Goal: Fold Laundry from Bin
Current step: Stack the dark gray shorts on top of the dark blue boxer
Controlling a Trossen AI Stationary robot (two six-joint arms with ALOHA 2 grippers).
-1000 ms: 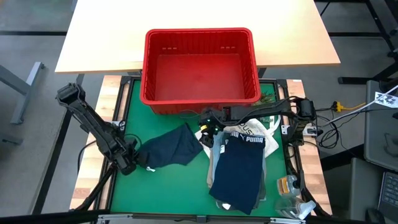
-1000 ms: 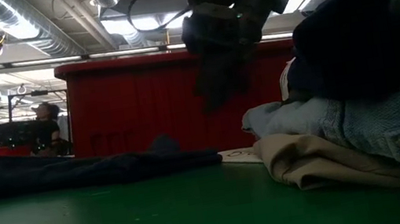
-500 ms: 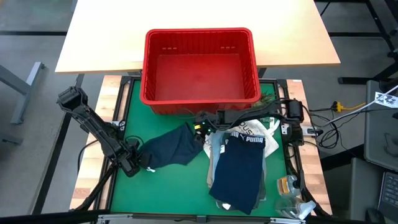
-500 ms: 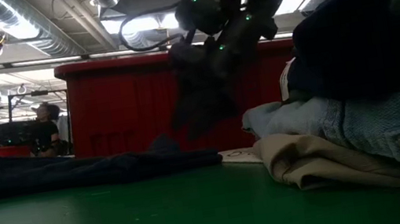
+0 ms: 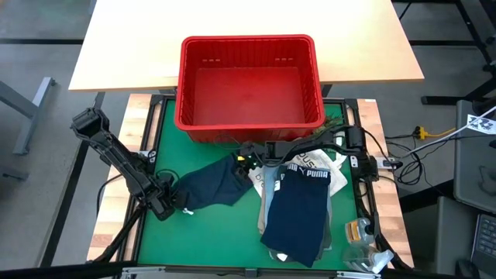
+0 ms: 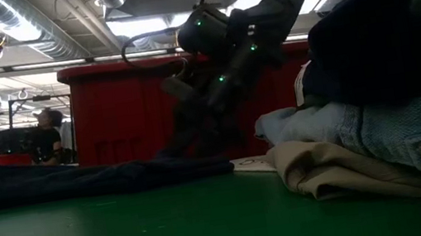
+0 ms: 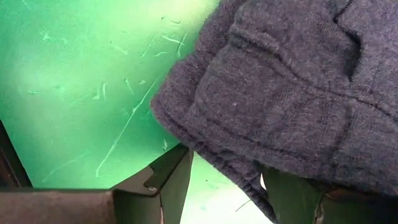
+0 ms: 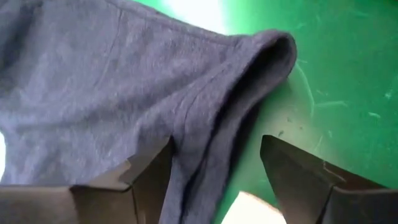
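A dark navy knit garment [image 5: 213, 184] lies spread flat on the green mat [image 5: 209, 232], in front of the red bin [image 5: 249, 77], which is empty. My left gripper [image 5: 172, 200] is open at the garment's near left edge; its fingers stand on either side of the hem [image 7: 217, 162]. My right gripper [image 5: 246, 160] is open and low over the garment's far right corner [image 8: 273, 50], fingers on either side of its folded edge. Navy shorts [image 5: 298, 213] with a white-lettered waistband top a folded stack to the right, over beige [image 6: 327, 172] and light blue [image 6: 380, 130] garments. My left gripper's open fingers flank the garment's hemmed edge [image 7: 249, 177], which drapes in front of one fingertip [image 7: 292, 199]; I cannot tell whether they touch it. My right gripper's open fingers [image 8: 149, 177] stand over the garment's folded corner edge [image 8: 199, 143]; I cannot tell whether they touch the cloth.
A white printed tote bag [image 5: 316, 161] lies under the stack's far end. Small bottles and clutter [image 5: 360, 236] sit at the near right corner. A pale wooden table [image 5: 248, 19] carries the bin's far part. A person [image 6: 49, 132] shows far behind in the low view.
My right gripper has gone toward the table's left edge and down, from over the tote bag to the navy garment's far right corner. The garment has stayed flat on the mat.
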